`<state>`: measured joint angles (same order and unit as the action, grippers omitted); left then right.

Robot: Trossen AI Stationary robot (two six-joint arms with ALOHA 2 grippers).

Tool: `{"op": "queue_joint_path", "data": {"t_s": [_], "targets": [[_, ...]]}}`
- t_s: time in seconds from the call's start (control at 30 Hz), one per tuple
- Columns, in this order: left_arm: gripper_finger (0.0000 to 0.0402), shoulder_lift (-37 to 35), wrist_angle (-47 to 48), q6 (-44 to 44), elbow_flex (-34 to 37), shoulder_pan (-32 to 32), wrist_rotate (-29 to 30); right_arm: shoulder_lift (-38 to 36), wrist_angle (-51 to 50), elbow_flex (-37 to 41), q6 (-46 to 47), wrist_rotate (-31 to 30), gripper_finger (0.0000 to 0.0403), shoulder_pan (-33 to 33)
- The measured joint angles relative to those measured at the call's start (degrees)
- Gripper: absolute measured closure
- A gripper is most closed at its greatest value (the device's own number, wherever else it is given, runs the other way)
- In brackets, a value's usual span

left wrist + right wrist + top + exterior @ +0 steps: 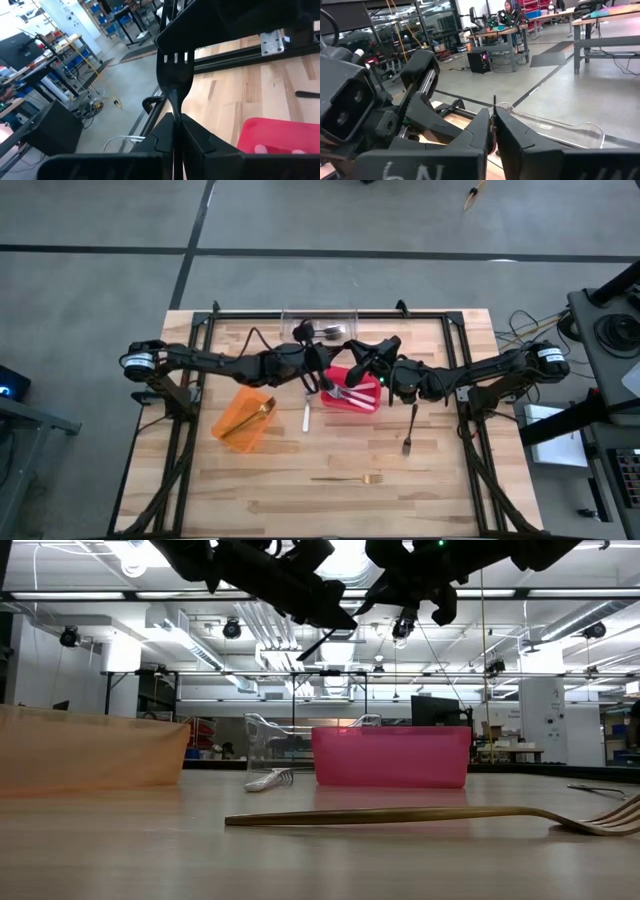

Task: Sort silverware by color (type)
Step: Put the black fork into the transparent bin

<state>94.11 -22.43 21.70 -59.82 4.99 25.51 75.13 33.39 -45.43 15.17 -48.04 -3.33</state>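
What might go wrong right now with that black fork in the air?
1. The left tool and right tool both seem pinched on the black fork; an uneven release might twist it loose.
2. It hangs roughly over the red bin of silver pieces, so a drop would missort it.

A robotics lab or industrial workshop: beyond the left gripper [176, 125] stretch a grey concrete floor [120, 80], workbenches [502, 35] with computers and blue storage bins [95, 9]. Overhead run exposed ducts [200, 625] and strip lights [545, 593], above the wooden table [330, 460].
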Motion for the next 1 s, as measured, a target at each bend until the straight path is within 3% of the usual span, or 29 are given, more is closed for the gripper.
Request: {"op": "queue_joint_path", "data": {"t_s": [0.33,0.6,0.93,1.0], "targets": [[0.0400,0.0,11.4,0.5,-6.0,0.3,0.0,-1.2,-0.1,0.0,-2.5,0.0,0.0287,0.0],[0.0401,-0.2,23.4,1.4,-9.6,3.5,-1.2,-5.2,-3.0,0.0,-5.4,0.0,0.0244,0.0],[0.0401,-0.1,41.2,4.5,-17.5,15.1,-18.8,-11.7,-11.8,0.0,-8.3,0.1,0.0244,0.8],[0.0401,0.7,42.5,4.5,-19.1,17.2,-19.9,-12.9,-13.5,-0.1,-9.3,0.4,0.0247,1.8]]}}
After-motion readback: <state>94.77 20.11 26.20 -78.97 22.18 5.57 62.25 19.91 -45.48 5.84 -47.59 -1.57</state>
